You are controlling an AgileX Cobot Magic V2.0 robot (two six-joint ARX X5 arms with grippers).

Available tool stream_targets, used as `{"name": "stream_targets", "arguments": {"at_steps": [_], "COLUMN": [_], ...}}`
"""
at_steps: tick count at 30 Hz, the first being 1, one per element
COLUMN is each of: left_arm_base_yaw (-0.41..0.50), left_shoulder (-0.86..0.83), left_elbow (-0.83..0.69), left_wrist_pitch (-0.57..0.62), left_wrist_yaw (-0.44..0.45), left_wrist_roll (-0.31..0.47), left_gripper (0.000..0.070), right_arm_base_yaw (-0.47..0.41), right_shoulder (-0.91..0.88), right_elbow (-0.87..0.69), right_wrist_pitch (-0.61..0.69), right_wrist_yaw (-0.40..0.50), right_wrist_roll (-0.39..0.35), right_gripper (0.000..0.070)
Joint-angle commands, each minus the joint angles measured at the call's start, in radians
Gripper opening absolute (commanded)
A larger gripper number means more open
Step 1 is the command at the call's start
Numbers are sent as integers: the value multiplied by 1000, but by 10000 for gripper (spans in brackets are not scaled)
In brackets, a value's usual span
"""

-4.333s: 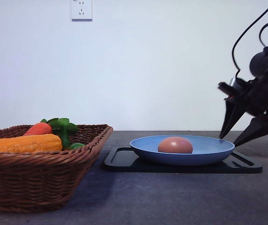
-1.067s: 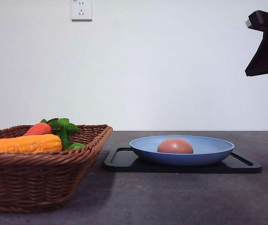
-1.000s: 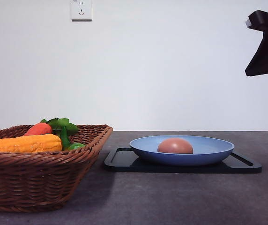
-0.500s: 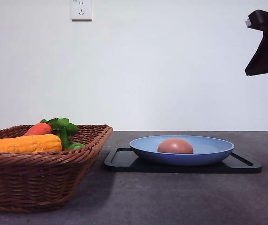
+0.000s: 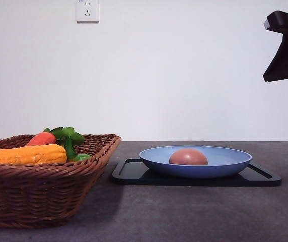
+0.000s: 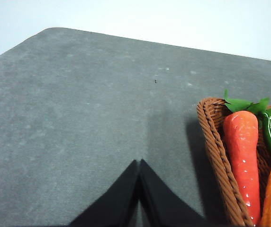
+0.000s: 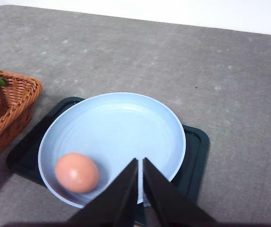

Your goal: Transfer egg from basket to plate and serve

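Note:
The reddish-brown egg (image 5: 188, 157) lies in the light blue plate (image 5: 224, 165), left of its middle. In the right wrist view the egg (image 7: 76, 172) rests near the plate's (image 7: 126, 118) rim on the basket side. The brown wicker basket (image 5: 43, 176) stands at the left. My right gripper (image 5: 270, 74) hangs high above the table at the far right; its fingers (image 7: 126, 194) are shut on nothing, over the plate's near edge. My left gripper (image 6: 139, 165) is shut and empty over bare table beside the basket's corner (image 6: 211, 137).
A flat black tray (image 5: 265, 179) lies under the plate. The basket holds an orange corn cob (image 5: 25, 154), a carrot (image 5: 42, 138) with green leaves and a green pepper (image 6: 270, 139). A grey mat covers the table; a white wall with a socket (image 5: 87, 10) stands behind.
Since 4.3 s ago my right gripper has risen from beside the plate's right rim to the upper right and shut. Over the last second nothing has moved.

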Motion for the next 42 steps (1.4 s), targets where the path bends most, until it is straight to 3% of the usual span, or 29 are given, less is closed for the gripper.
{"name": "stream_targets", "arguments": {"at_steps": [1,11,16,19,30,42], "left_arm_base_yaw": [2,2,2,2,2,2], "left_shoulder": [-2,-2,-2,-2,-2,-2], "left_elbow": [-23,-23,-23,-23,-23,-23], "left_wrist_pitch": [-12,-12,-12,-12,-12,-12], "left_wrist_yaw": [2,2,2,2,2,2], "left_wrist_roll": [15,15,15,15,15,15], "left_gripper": [0,0,0,0,0,0], "right_arm_base_yaw": [5,6,-16,-69,-357,-400], "right_shoulder": [4,3,-95,-191,-570,-652], "right_elbow": [6,6,4,-11,-208,-368], "right_wrist_pitch": [11,9,-3,3,2,-19], "right_wrist_yaw": [4,5,85,90,14,-42], "right_wrist_roll": [14,10,-129,-179,-109,-6], "right_gripper": [0,0,0,0,0,0]}}
